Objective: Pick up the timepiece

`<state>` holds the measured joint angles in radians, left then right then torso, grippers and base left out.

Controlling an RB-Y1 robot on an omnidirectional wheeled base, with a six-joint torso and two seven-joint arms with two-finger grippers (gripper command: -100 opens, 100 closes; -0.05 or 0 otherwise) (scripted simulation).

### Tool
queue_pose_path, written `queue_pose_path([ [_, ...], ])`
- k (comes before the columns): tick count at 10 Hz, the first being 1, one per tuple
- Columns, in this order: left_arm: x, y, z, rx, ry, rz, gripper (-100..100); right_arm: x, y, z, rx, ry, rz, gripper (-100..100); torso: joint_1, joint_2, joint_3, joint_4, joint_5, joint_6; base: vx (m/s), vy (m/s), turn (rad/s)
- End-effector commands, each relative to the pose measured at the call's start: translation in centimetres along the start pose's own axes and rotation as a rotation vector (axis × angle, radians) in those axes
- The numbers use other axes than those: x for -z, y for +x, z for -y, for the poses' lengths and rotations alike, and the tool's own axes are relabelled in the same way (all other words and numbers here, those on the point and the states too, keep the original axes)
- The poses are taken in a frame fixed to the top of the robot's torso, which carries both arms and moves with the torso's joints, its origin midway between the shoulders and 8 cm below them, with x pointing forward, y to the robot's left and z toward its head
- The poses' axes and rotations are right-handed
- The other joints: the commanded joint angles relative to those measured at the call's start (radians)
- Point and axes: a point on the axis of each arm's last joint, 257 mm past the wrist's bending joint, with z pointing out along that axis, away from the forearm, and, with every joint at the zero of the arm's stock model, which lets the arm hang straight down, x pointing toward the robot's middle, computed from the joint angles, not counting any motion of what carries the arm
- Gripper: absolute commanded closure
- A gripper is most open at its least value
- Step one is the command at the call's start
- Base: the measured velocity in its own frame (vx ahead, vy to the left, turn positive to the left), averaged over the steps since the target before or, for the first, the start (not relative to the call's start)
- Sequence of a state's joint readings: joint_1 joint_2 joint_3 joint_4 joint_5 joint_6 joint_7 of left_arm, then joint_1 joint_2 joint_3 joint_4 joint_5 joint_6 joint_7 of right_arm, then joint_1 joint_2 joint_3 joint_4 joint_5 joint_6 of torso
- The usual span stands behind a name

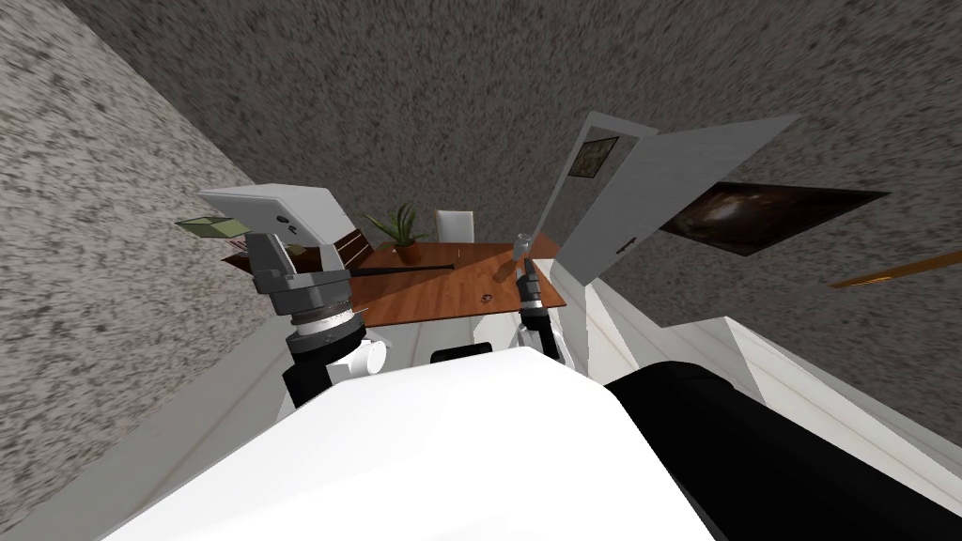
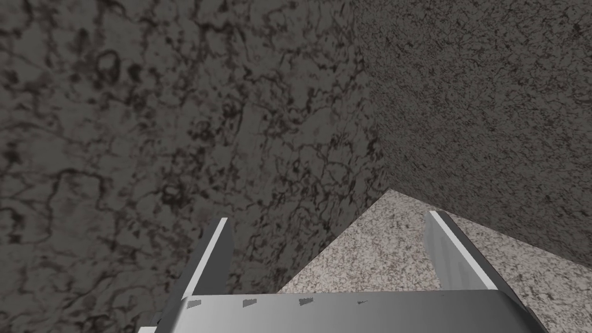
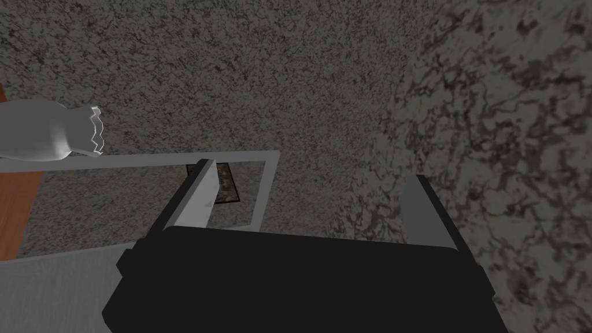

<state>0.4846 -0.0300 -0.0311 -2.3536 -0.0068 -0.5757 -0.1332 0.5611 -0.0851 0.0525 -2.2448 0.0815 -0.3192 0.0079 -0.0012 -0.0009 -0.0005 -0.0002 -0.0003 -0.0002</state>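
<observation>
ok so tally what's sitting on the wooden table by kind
potted plant: 1
long dark stick: 1
grey vase: 1
small timepiece: 1
total: 4 in plain view on the table

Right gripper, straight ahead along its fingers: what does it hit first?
Probably the speckled grey wall: that is what shows in the gap between the right gripper's open fingers. The white door frame sits just off that line, near one finger. Depth is unclear.
</observation>
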Motion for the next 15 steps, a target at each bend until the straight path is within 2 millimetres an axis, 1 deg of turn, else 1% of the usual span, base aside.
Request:
queue_pose_path([
  [1, 0.0, 0.0, 0.0, 0.0, 0.0, 0.0, 0, -0.1, 0.4, 2.0, -0.058, 0.047, -0.012, -100, 0.0, 0.0, 0.0, 0.0, 0.0, 0.0, 0.015, -0.023, -0.019],
  [4, 0.0, 0.0, 0.0, 0.0, 0.0, 0.0, 0, -0.3, 0.8, 5.4, -0.164, 0.126, -0.017, -100, 0.0, 0.0, 0.0, 0.0, 0.0, 0.0, 0.009, -0.014, -0.016],
  [9, 0.0, 0.0, 0.0, 0.0, 0.0, 0.0, 0, -0.4, 1.9, 12.2, -0.392, 0.294, 0.0, -100, 0.0, -0.001, 0.0, 0.0, 0.0, 0.0, 0.016, -0.016, -0.02],
  [10, 0.0, 0.0, 0.0, 0.0, 0.0, 0.0, 0, -0.3, 1.9, 12.5, -0.397, 0.3, 0.002, -100, 0.0, -0.001, 0.0, 0.0, 0.0, 0.0, 0.01, -0.013, -0.01],
  [14, 0.0, 0.0, 0.0, 0.0, 0.0, 0.0, 0, 0.0, 3.4, 18.4, -0.61, 0.454, 0.041, -100, 0.0, 0.0, 0.0, 0.0, 0.0, 0.0, 0.01, -0.015, -0.024],
  [15, 0.0, 0.0, 0.0, 0.0, 0.0, 0.0, 0, 0.3, 3.4, 18.9, -0.614, 0.466, 0.045, -100, 0.0, 0.0, 0.0, 0.0, 0.0, 0.0, 0.012, -0.011, -0.004],
])
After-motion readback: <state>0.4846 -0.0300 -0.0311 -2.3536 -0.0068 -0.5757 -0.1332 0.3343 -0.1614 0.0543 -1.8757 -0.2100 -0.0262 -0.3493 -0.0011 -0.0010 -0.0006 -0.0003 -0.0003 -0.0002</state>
